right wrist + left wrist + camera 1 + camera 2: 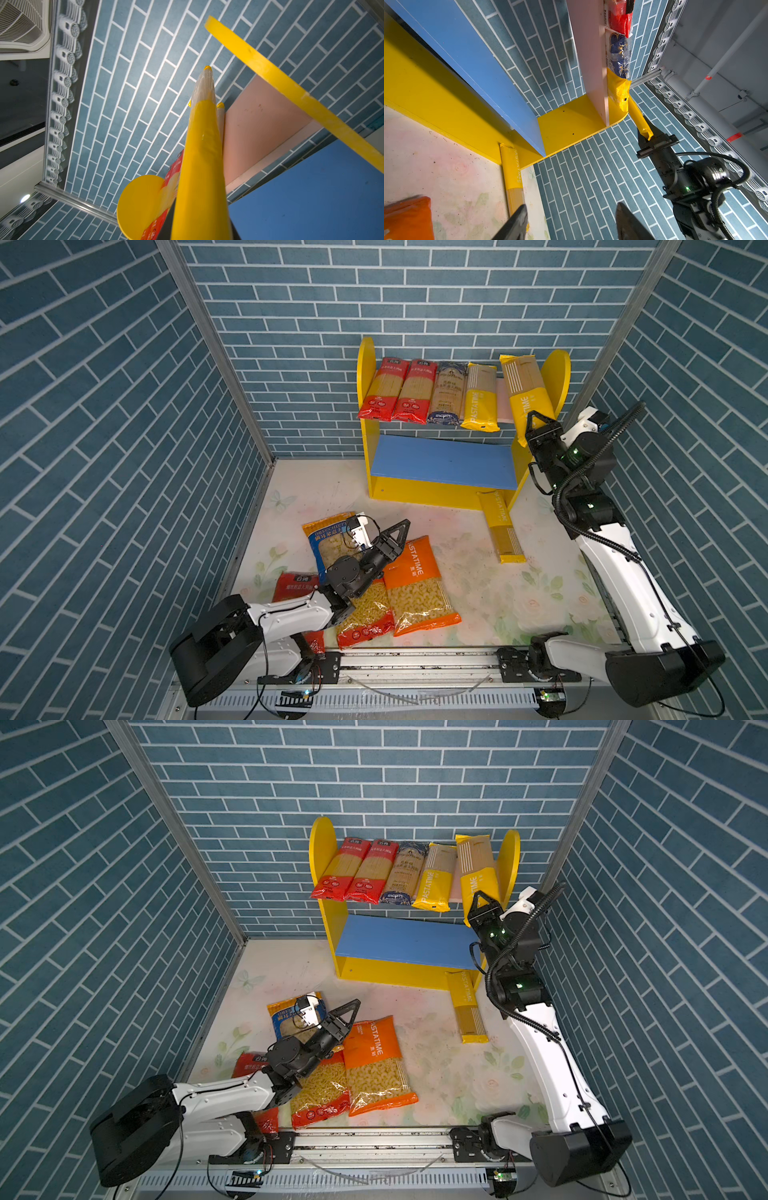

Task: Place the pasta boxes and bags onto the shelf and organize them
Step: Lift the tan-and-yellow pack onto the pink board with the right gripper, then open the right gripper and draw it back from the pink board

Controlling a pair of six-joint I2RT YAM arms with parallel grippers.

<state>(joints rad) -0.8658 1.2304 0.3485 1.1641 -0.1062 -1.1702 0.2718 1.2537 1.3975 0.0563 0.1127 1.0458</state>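
Right wrist view looks along a yellow spaghetti pack [203, 145] clamped at its near end between the right fingers [656, 129], which stand narrow around it. In both top views this pack slants over the right end of the pink upper board [505, 406] of the shelf [365, 364], just beside the right side panel [555, 377]; whether it rests on the board I cannot tell. To its left two red packs [380, 389], a dark blue pack [446, 393] and a second yellow pack [480, 398] lie side by side. A third yellow pack [500, 526] lies on the bench [478, 593], its far end against the shelf base. The left fingers [517, 224], wide apart and holding nothing, hover over the short-pasta bags [415, 585] at near left.
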